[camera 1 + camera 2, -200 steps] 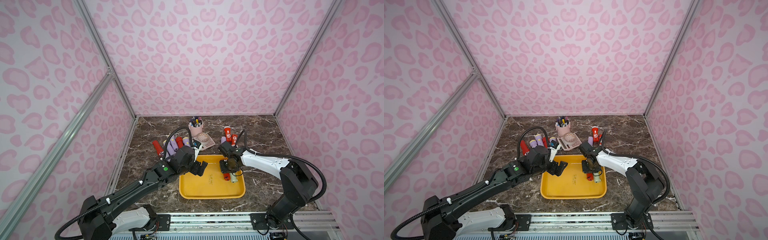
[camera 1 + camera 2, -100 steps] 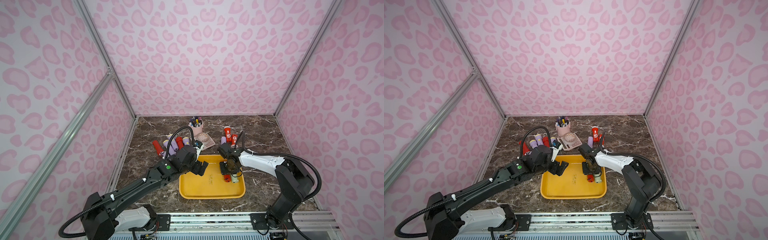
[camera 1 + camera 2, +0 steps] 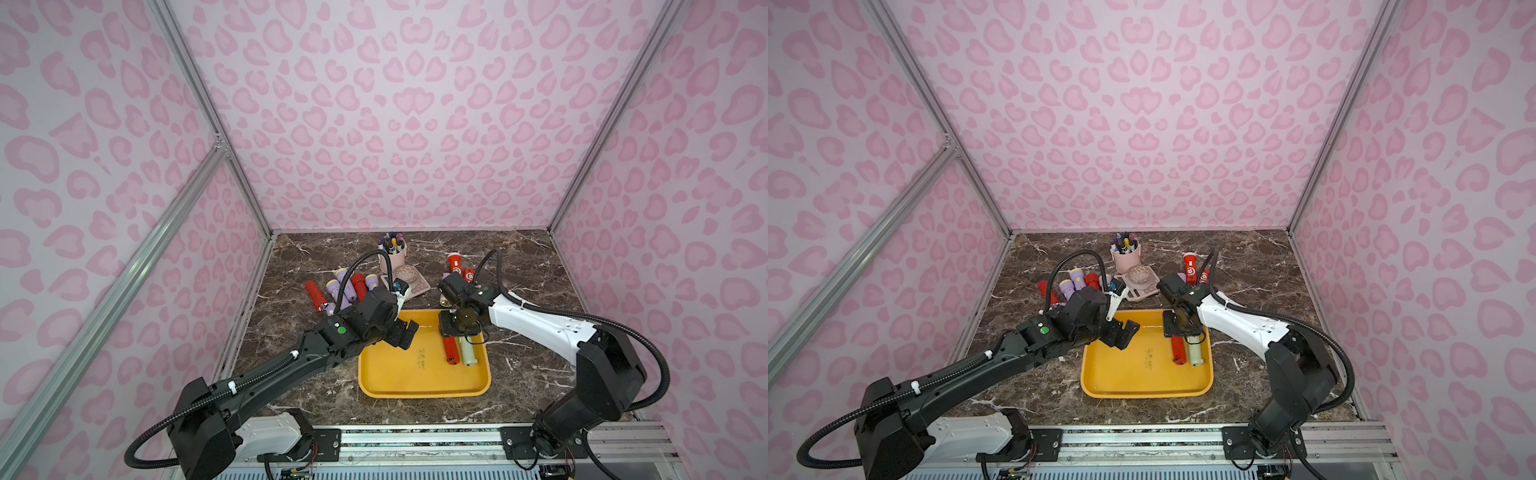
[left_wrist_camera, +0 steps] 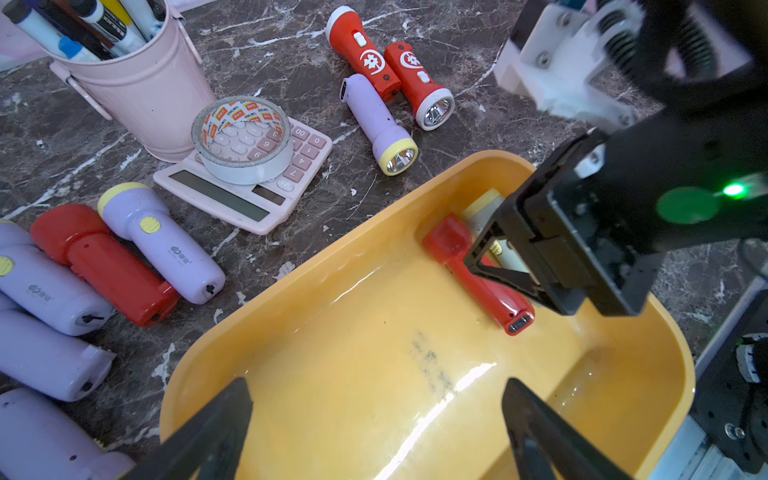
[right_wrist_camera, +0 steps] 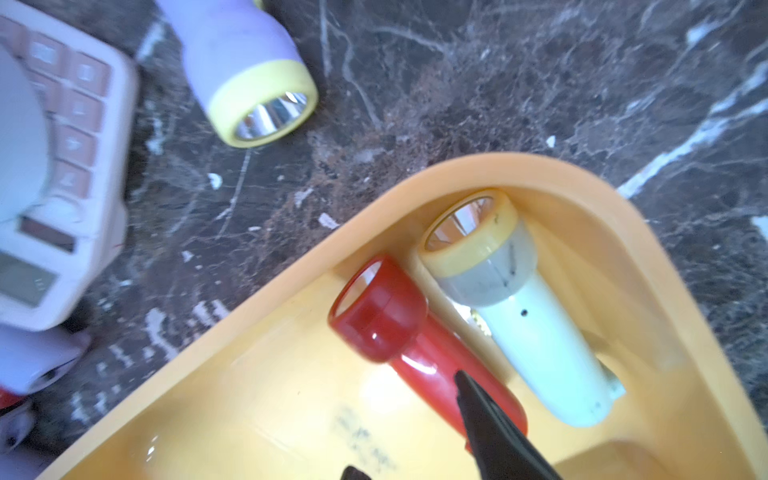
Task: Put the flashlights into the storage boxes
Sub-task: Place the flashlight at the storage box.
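Top views both show the black left arm (image 3: 266, 374) reaching from the lower left of the frame up toward the centre, its wrist bent over the upper left corner of the yellow tray (image 3: 424, 392) (image 3: 1142, 392). The left gripper (image 3: 405, 334) (image 3: 1126, 334) hangs there with jaws spread wide and nothing between them. In the left wrist view its fingertips (image 4: 232, 415) stand over bare tray floor.

Above that wrist in the frame, a bunch of loose torches (image 3: 332, 286), lilac and red, lies on the marble table (image 3: 291, 374). Toward the centre stand a pink pen cup (image 3: 390, 259) and a pink calculator (image 3: 417, 287) with a tape roll (image 3: 405, 274) on it.

The tray sits low at the frame's centre. Along its right side a red torch (image 3: 450, 351) (image 5: 382, 324) and a pale green torch (image 3: 468, 353) (image 5: 540, 353) lie side by side.

The white right arm (image 3: 540, 328) comes in from the lower right, forearm sloping up and left, wrist turned down so that the right gripper (image 3: 457, 334) (image 5: 405, 422) points at the upper ends of these two. Its jaws stand a little apart. In the right wrist view one finger (image 5: 490, 419) crosses the red torch's handle and the other tip sits clear of it.

Above this wrist, two red torches (image 3: 455, 264) and one lilac torch (image 4: 378, 120) lie on the table outside the tray.
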Motion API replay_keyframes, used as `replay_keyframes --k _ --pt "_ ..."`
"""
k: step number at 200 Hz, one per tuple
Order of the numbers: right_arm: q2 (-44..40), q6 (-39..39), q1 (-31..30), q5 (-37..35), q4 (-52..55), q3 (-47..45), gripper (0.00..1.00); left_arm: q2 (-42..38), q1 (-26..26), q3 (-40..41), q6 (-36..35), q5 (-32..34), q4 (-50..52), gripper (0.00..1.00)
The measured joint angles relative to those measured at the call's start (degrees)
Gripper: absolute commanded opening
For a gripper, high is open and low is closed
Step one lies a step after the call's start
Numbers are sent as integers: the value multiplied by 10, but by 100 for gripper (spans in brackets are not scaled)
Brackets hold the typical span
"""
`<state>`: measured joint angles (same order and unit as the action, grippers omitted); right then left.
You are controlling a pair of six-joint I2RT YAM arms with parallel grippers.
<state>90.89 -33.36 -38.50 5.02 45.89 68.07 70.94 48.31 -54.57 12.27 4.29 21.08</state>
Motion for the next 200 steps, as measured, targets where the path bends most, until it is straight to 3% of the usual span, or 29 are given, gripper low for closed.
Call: replay_keyframes --k 32,75,140,200 --pt "-28 7 21 10 32 52 56 18 -3 -17 -9 -1 0 96" --pt "-17 16 103 20 47 107 54 78 -6 -71 -28 -23 -1 96" --pt "74 37 210 28 44 189 54 215 -12 -218 -77 -76 -5 96" --pt "193 40 254 39 20 261 53 311 -30 -337 -115 -122 -2 95"
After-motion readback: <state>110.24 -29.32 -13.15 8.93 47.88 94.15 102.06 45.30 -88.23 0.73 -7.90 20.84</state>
